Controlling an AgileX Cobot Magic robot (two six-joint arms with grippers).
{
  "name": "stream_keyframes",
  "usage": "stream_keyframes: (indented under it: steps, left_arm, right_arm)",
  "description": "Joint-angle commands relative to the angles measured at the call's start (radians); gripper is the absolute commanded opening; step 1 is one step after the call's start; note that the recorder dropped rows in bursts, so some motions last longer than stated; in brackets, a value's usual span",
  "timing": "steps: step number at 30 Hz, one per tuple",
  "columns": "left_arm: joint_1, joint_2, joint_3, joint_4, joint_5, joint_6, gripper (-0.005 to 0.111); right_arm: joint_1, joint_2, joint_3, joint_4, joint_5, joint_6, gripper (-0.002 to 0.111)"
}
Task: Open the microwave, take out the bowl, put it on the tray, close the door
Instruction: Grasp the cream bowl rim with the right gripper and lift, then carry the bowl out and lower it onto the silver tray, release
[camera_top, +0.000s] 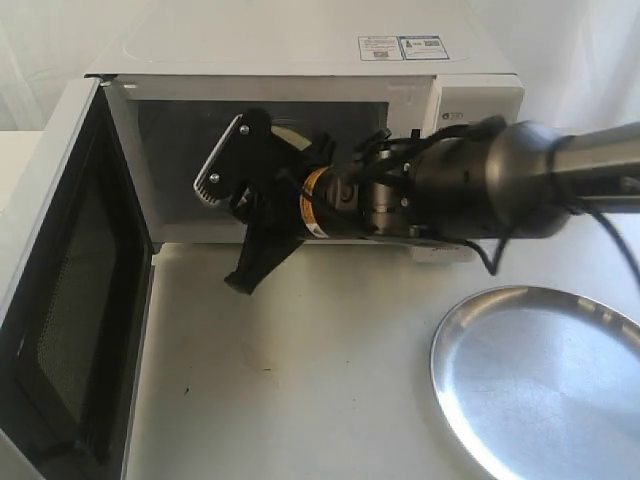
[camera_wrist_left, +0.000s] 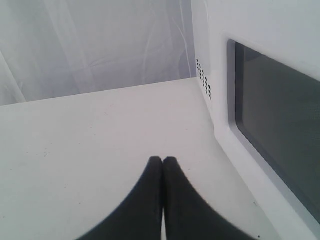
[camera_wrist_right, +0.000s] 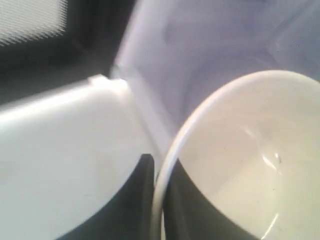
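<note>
We note right claw (camera_wrist_right: 159, 170) inside microwave (camera_top: 300, 50), pinching bowl (camera_wrist_right: 250, 160) by rim; bowl in cavity. Its arm (camera_top: 520, 170) crosses opening. Door (camera_top: 70, 300) wide open at left; left claw (camera_wrist_left: 163, 162) closed on nothing, beside door's outer face. Tray (camera_top: 540, 380) on white table (camera_top: 300, 380), front right. White curtain (camera_wrist_left: 90, 45) behind.

Bright, diffuse lighting is recorded throughout, with whites near overexposure. In the exterior view a soft sheen is shown on the tray (camera_top: 540, 390) at 8 o'clock. In the right wrist view the background is rendered blurred and washed out
</note>
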Motion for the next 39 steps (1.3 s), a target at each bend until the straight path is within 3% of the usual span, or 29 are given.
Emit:
stream_keyframes:
  steps: [1, 10, 19, 30, 36, 39]
  left_arm:
    - [0.000, -0.002, -0.003, -0.008, -0.005, 0.000, 0.000]
    - [0.000, -0.002, -0.003, -0.008, -0.005, 0.000, 0.000]
    - [0.000, -0.002, -0.003, -0.008, -0.005, 0.000, 0.000]
    - [0.000, -0.002, -0.003, -0.008, -0.005, 0.000, 0.000]
    - [0.000, -0.002, -0.003, -0.008, -0.005, 0.000, 0.000]
    - [0.000, -0.002, -0.003, -0.008, -0.005, 0.000, 0.000]
  right_arm:
    - [0.064, -0.202, 0.178, 0.002, 0.071, 0.105, 0.000]
    - [0.080, -0.550, 0.530, 0.012, 0.489, 0.317, 0.000]
    - [0.080, -0.652, 0.704, -0.010, 0.695, 0.508, 0.000]
    - [0.080, -0.580, 0.799, -0.048, 0.601, 0.562, 0.000]
    - [0.080, -0.513, 0.834, -0.285, 0.651, 0.863, 0.000]
    - [0.080, -0.505, 0.834, -0.339, 0.615, 0.900, 0.000]
